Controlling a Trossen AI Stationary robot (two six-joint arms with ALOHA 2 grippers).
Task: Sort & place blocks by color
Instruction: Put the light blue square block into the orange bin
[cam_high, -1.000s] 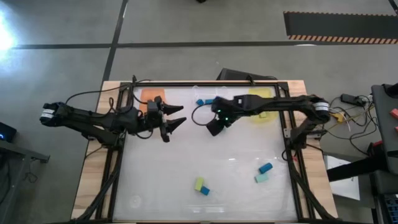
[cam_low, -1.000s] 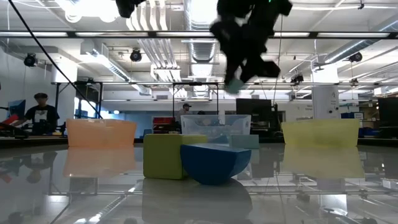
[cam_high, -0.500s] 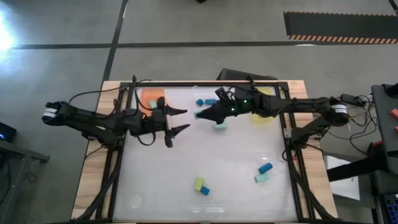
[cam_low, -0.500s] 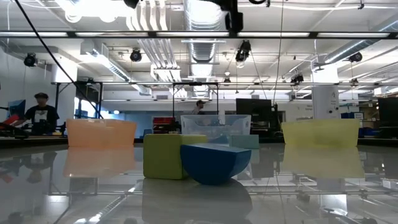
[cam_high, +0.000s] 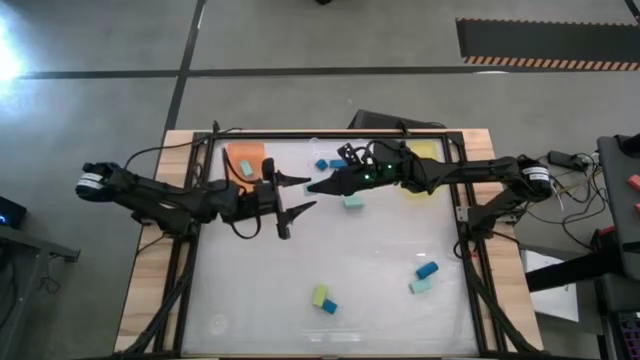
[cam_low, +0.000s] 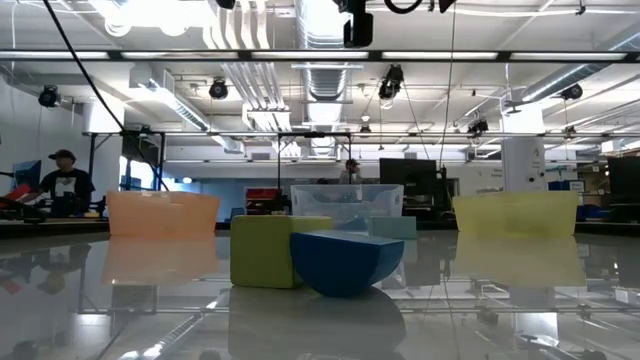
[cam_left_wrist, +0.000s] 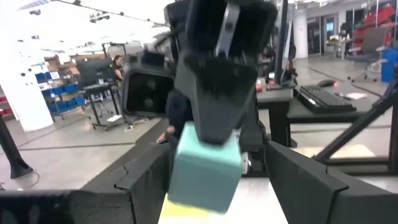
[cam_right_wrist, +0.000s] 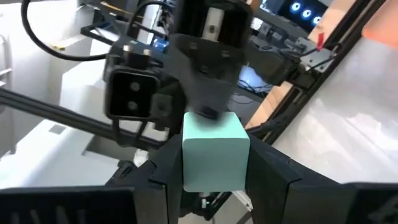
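Left gripper (cam_high: 296, 194) has advanced, fingers spread either side of the pale teal block (cam_right_wrist: 216, 149), which the right gripper (cam_high: 312, 186) pinches above mid-table. Advised: left closes squarely before right releases. Near edge: yellow-green block (cam_high: 320, 295) touching blue block (cam_high: 330, 307). Farther: loose teal block (cam_high: 353, 202), orange tray (cam_high: 240, 156). No obstruction noted.

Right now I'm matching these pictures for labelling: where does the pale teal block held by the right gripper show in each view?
High view: too small to make out, at the tip of the right gripper, mid-table.
Low view: not in it.
Left wrist view: the pale teal block sits low centre.
Right wrist view: centre, between the fingers.
Shared landmark: the open left gripper facing it.
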